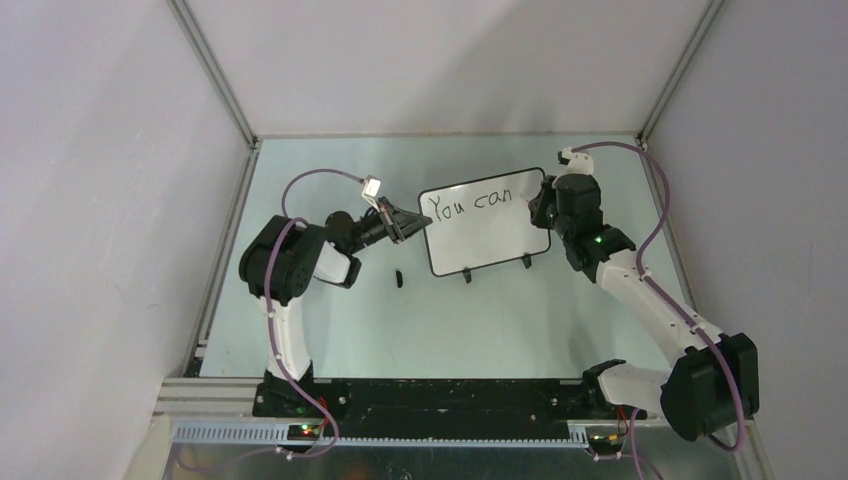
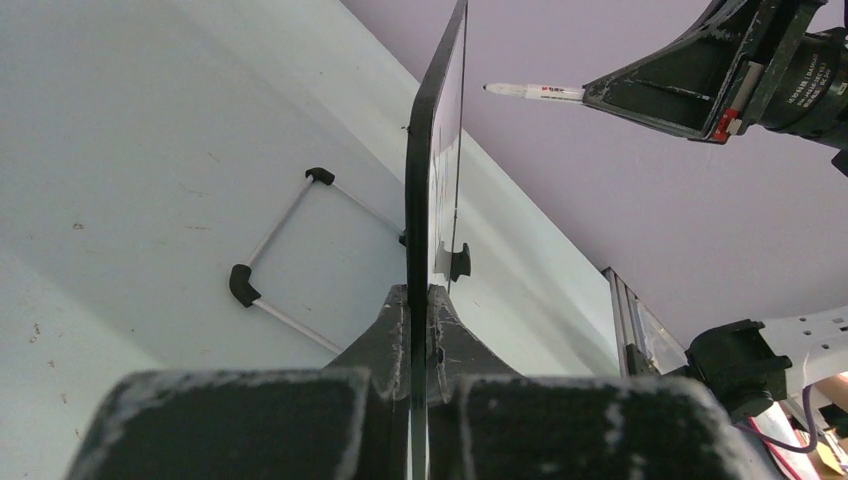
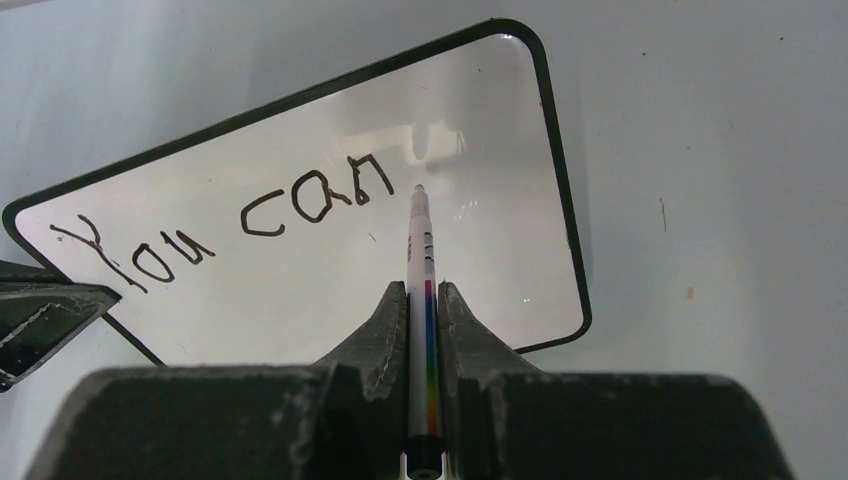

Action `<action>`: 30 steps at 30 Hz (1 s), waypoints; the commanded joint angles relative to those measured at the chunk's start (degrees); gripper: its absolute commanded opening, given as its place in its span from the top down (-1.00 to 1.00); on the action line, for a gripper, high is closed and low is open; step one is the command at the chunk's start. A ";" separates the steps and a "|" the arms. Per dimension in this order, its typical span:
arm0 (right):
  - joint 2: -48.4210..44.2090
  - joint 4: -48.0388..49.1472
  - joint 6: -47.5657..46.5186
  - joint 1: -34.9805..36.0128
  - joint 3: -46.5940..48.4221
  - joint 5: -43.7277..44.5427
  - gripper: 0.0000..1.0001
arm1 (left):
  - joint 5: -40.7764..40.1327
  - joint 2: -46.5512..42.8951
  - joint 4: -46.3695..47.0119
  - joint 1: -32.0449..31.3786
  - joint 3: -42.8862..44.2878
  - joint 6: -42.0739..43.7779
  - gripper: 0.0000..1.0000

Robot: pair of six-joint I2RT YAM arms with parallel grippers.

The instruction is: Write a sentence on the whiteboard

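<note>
The whiteboard (image 1: 490, 238) stands upright on its two black feet in the middle of the table. "You can" (image 1: 470, 203) is written in black along its top; no second line shows. My left gripper (image 1: 415, 226) is shut on the board's left edge, seen edge-on in the left wrist view (image 2: 437, 150) between the jaws (image 2: 421, 300). My right gripper (image 1: 540, 205) is shut on a white marker (image 3: 420, 250) with a rainbow stripe. Its tip hovers just right of the "n" (image 3: 372, 178), a small gap off the board (image 3: 480, 120).
A small black marker cap (image 1: 398, 277) lies on the table in front of the board's left end. A white wire stand with black corners (image 2: 280, 250) props the board from behind. Enclosure walls and aluminium rails (image 1: 225, 235) bound the table.
</note>
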 commanded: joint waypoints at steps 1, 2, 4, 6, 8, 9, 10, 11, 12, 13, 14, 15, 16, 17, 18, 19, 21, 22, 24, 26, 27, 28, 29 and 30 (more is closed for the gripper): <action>0.40 1.16 0.29 -0.34 2.54 -0.74 1.00 | 1.38 0.29 2.81 0.03 1.42 0.51 1.00; 0.46 1.24 0.28 -0.31 2.60 -0.64 1.00 | 1.43 0.30 2.81 0.01 1.44 0.56 1.00; 0.67 1.52 0.36 -0.40 2.54 -0.45 1.00 | 1.42 0.25 2.81 0.04 1.45 0.57 1.00; 0.86 1.84 0.43 -0.52 2.57 -0.42 1.00 | 1.51 0.25 2.81 0.11 1.41 0.57 1.00; 1.10 2.07 0.45 -0.60 2.62 -0.57 1.00 | 1.60 0.25 2.81 0.04 1.45 0.57 1.00; 1.23 2.18 0.44 -0.62 2.62 -0.73 1.00 | 1.64 0.25 2.81 0.07 1.45 0.57 1.00; 1.34 2.11 0.40 -0.60 2.71 -0.76 1.00 | 1.60 0.25 2.81 0.09 1.45 0.57 1.00; 1.58 2.07 0.38 -0.62 2.93 -0.76 1.00 | 1.70 0.18 2.81 0.11 1.45 0.57 1.00; 1.69 1.75 0.33 -0.71 3.08 -0.69 1.00 | 1.72 0.13 2.81 0.07 1.45 0.57 1.00; 1.95 1.62 0.29 -0.71 3.31 -0.63 1.00 | 1.71 0.09 2.81 0.17 1.45 0.57 1.00; 2.05 1.49 0.33 -0.72 3.41 -0.62 1.00 | 1.68 0.03 2.81 0.19 1.45 0.51 1.00; 2.17 1.54 0.32 -0.73 3.48 -0.72 1.00 | 1.77 -0.05 2.81 0.20 1.45 0.50 1.00; 2.21 1.57 0.34 -0.74 3.49 -0.76 1.00 | 1.80 -0.16 2.81 0.16 1.45 0.49 1.00; 2.30 1.62 0.36 -0.74 3.56 -0.76 1.00 | 1.80 -0.18 2.81 0.21 1.41 0.49 1.00; 2.27 1.66 0.28 -0.78 3.58 -0.77 1.00 | 1.80 -0.19 2.81 0.25 1.33 0.49 1.00; 2.25 1.62 0.24 -0.86 3.70 -0.67 1.00 | 1.81 -0.24 2.81 0.28 1.35 0.49 1.00; 2.24 1.48 0.23 -0.88 3.80 -0.69 1.00 | 1.90 -0.22 2.86 0.22 1.36 0.57 1.00; 2.24 1.43 0.21 -0.94 3.83 -0.69 1.00 | 1.84 -0.21 2.88 0.26 1.37 0.57 1.00; 2.51 1.27 0.20 -0.99 4.03 -0.58 1.00 | 1.89 -0.22 2.82 0.21 1.35 0.64 1.00; 2.75 1.10 0.23 -1.10 4.23 -0.45 1.00 | 1.94 -0.26 2.81 0.26 1.29 0.74 1.00; 2.89 1.13 0.25 -1.16 4.32 -0.46 1.00 | 1.93 -0.34 2.81 0.26 1.24 0.75 1.00; 3.21 1.23 0.34 -1.17 4.37 -0.55 1.00 | 1.96 -0.41 2.81 0.23 1.27 0.75 1.00; 3.30 1.34 0.35 -1.22 4.37 -0.58 1.00 | 1.98 -0.39 2.81 0.25 1.27 0.75 1.00; 3.58 1.33 0.41 -1.20 4.49 -0.74 1.00 | 1.97 -0.37 2.81 0.23 1.28 0.75 1.00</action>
